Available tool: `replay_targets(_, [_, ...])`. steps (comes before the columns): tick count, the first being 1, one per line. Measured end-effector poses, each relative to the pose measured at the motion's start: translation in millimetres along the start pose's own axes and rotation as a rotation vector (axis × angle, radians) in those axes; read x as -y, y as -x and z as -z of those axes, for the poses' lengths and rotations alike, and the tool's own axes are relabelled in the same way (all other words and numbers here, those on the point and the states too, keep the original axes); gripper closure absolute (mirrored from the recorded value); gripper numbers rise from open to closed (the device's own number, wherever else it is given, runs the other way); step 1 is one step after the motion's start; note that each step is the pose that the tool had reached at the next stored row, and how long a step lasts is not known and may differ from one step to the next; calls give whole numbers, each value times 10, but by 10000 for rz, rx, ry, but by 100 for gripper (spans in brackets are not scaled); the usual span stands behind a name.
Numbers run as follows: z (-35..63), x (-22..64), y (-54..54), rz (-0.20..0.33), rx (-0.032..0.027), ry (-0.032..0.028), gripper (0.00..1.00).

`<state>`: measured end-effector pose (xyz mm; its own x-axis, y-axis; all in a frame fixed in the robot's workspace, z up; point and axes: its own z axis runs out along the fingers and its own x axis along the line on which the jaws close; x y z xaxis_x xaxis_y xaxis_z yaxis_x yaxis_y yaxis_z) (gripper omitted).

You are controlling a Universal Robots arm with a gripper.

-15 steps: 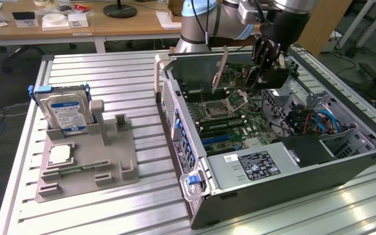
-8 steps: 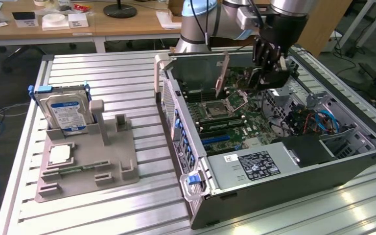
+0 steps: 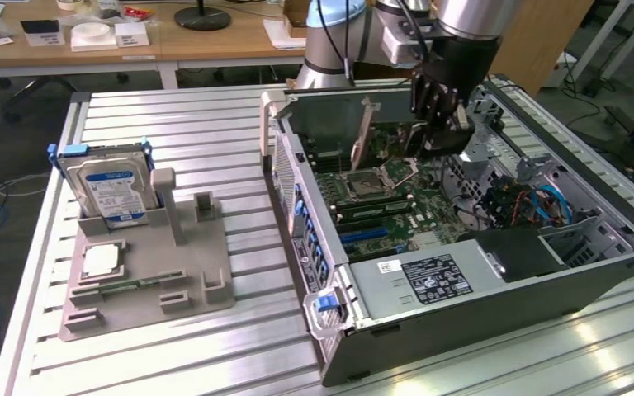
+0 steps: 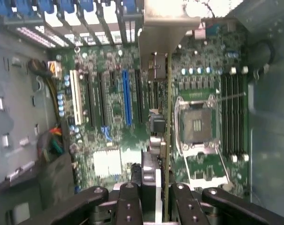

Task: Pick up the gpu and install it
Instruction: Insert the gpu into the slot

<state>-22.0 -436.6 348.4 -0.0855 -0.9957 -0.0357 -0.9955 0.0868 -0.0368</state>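
— Where is the thin dark expansion card [image 3: 328, 124] with the pale metal bracket [image 4: 167, 21]?
— Inside the open grey computer case [image 3: 461, 334], upright on edge over the green motherboard [image 4: 113, 93], bracket towards the slotted rear wall [image 3: 295, 206].
— And the black gripper [image 3: 441, 136]?
— Its fingers [image 4: 127, 201] stand narrow, clamped on the card's other end. I can't tell whether it's seated.

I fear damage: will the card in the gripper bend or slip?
Probably stiff: the card runs straight, seen edge-on. Likely light, being so thin. The gripper clamps one end, so the far bracket end may tilt slightly.
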Motion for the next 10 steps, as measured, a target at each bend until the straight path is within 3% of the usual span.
replay_targets(4, [-67, -12, -3, 568, 20, 30, 72])
replay_targets(10, [-164, -209, -24, 594, 21, 32, 72])
